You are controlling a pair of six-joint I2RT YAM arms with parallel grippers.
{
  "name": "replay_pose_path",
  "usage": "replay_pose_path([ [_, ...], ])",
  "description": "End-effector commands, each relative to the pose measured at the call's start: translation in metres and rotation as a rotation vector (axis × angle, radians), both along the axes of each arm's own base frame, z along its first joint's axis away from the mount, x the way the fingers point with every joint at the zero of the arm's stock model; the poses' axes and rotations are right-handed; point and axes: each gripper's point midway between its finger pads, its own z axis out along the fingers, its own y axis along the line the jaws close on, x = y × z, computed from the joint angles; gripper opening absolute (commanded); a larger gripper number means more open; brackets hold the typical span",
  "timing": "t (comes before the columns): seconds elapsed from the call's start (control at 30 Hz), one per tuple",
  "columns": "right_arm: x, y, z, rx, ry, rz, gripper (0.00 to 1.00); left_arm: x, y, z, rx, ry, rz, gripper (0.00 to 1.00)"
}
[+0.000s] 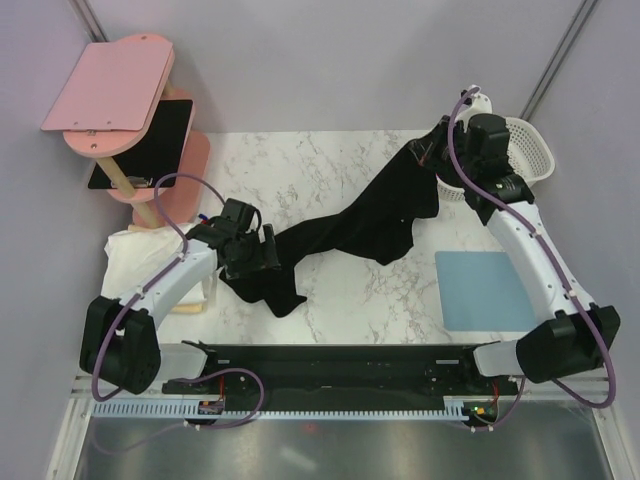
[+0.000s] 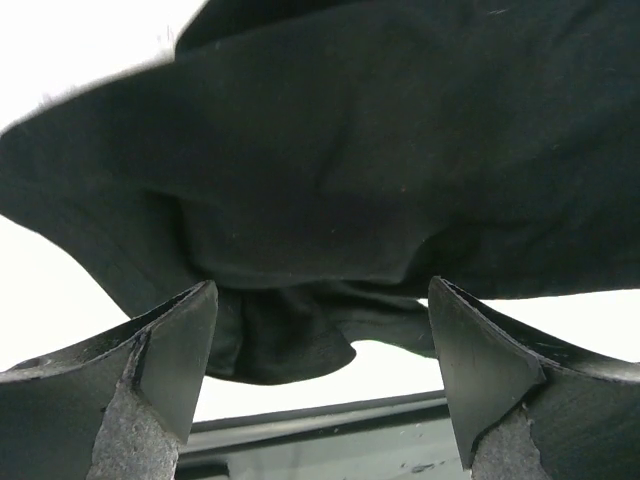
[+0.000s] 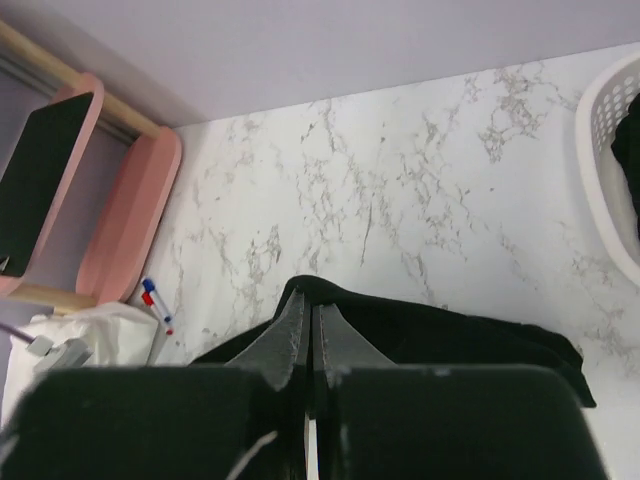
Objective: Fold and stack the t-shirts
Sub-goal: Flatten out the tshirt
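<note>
A black t-shirt [image 1: 360, 220] stretches in a crumpled band across the marble table, from near the basket at the back right to the front left. My right gripper [image 1: 432, 150] is shut on its upper end; the wrist view shows the cloth [image 3: 450, 335] pinched between the closed fingers [image 3: 285, 335]. My left gripper [image 1: 268, 250] is open at the shirt's lower end. In the left wrist view the black cloth [image 2: 350, 170] hangs just beyond the spread fingers [image 2: 175, 345], not gripped.
A white laundry basket [image 1: 530, 150] stands at the back right. A light blue folded cloth [image 1: 485, 290] lies at the right. A white garment [image 1: 135, 260] lies at the left edge. A pink stand [image 1: 130, 110] with a black tablet is at back left.
</note>
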Motion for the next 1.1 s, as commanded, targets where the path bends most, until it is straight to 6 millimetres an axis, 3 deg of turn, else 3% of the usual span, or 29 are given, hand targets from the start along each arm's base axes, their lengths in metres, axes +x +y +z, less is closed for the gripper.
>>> replay_pose_path([
  [0.0,0.047,-0.013,0.023,0.03,-0.107,-0.095,0.0,0.034,-0.008,0.025,-0.022,-0.112,0.029,0.92],
  [0.23,0.09,-0.018,0.016,0.063,-0.112,-0.119,0.0,0.054,-0.02,0.038,-0.06,-0.161,0.02,0.93],
  [0.27,0.098,-0.022,0.009,0.064,-0.102,-0.132,0.0,0.054,-0.022,0.039,-0.068,-0.161,0.012,0.93],
  [0.57,0.145,-0.038,0.02,0.14,-0.161,-0.181,0.0,0.045,-0.033,0.054,-0.145,-0.196,-0.04,0.91],
  [0.67,0.153,-0.036,0.028,0.173,-0.18,-0.166,0.0,0.041,-0.04,0.055,-0.194,-0.198,-0.058,0.9],
  [0.73,0.155,-0.03,0.038,0.203,-0.2,-0.138,0.0,0.039,-0.051,0.061,-0.246,-0.216,-0.092,0.88],
  [0.87,0.161,-0.02,0.039,0.233,-0.193,-0.093,0.0,0.028,-0.08,0.058,-0.295,-0.207,-0.18,0.87],
  [1.0,0.159,-0.018,0.039,0.24,-0.196,-0.079,0.0,0.028,-0.103,0.042,-0.168,-0.218,-0.241,0.86],
  [1.03,0.157,-0.018,0.038,0.236,-0.194,-0.081,0.0,0.02,-0.111,0.027,-0.118,-0.18,-0.271,0.85],
  [1.07,0.156,-0.017,0.038,0.232,-0.194,-0.076,0.0,0.029,-0.109,0.028,-0.057,-0.21,-0.248,0.85],
])
